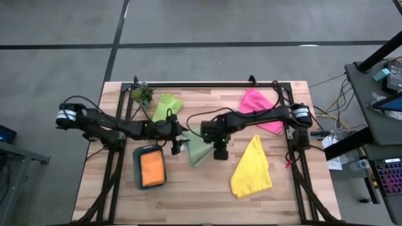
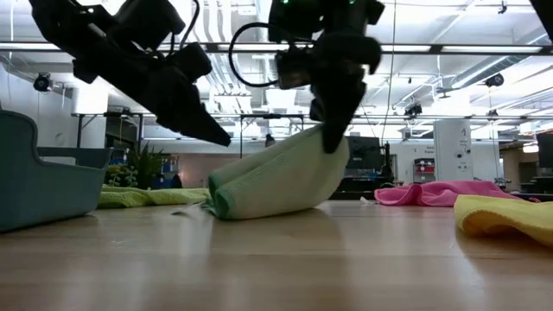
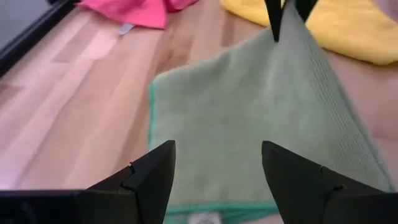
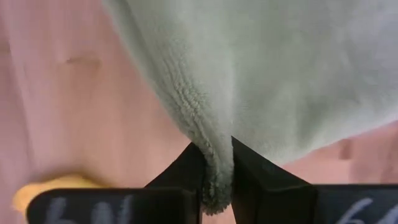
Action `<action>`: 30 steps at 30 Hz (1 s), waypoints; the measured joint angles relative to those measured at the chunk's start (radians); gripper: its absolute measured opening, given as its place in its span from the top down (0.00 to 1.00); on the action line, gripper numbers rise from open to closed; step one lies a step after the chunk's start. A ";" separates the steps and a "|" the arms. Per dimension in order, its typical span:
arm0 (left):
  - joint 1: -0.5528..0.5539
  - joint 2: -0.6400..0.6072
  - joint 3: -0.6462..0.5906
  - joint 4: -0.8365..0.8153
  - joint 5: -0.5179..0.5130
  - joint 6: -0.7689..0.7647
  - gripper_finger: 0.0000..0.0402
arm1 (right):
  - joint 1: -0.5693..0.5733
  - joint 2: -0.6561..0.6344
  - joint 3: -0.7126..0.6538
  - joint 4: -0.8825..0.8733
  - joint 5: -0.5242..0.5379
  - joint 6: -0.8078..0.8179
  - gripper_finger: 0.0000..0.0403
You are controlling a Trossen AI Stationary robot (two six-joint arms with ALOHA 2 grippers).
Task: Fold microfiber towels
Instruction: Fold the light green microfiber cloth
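Observation:
The pale sage green towel [image 1: 197, 149] lies at the table's middle, its left end [image 2: 221, 199] on the wood and its right end raised. My right gripper [image 2: 333, 138] stands above that raised end, shut on it. My left gripper [image 3: 217, 180] hovers open just left of the towel, above its hemmed edge [image 3: 205, 208], touching nothing. An orange towel [image 1: 152, 169] lies in the teal tray [image 1: 137, 168]. The lime green [image 1: 166, 105], pink [image 1: 260, 105] and yellow [image 1: 252, 167] towels lie loose on the table. My right gripper pinches a bunched edge [image 4: 214, 158] of the sage towel's right end between its two fingers [image 4: 252, 171]; one layer or several, I cannot tell. The fingers come from above, slanting down. That end is lifted, and the cloth slopes slack down to its left end on the table.
A small potted plant [image 1: 143, 95] stands at the far left of the table, by the lime green towel. The teal tray sits near the left front, close under my left arm. Bare wood [image 1: 207, 198] shows along the near edge between tray and yellow towel.

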 joint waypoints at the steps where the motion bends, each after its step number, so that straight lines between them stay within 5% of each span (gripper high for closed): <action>1: -0.008 0.017 0.000 0.019 0.002 0.000 0.44 | 0.013 -0.012 -0.015 0.002 -0.008 0.014 0.89; 6: -0.039 0.092 0.000 0.115 0.003 0.000 0.44 | 0.082 -0.083 -0.097 0.050 -0.021 0.068 0.89; 12: -0.069 0.174 0.002 0.276 0.003 0.001 0.51 | 0.168 -0.181 -0.291 0.322 0.013 0.108 0.89; 22: -0.083 0.332 0.074 0.322 0.003 0.004 0.77 | 0.247 -0.307 -0.602 0.702 0.014 0.283 0.89; 30: -0.074 0.380 0.082 0.331 -0.002 0.043 0.98 | 0.250 -0.322 -0.675 0.798 0.025 0.294 0.91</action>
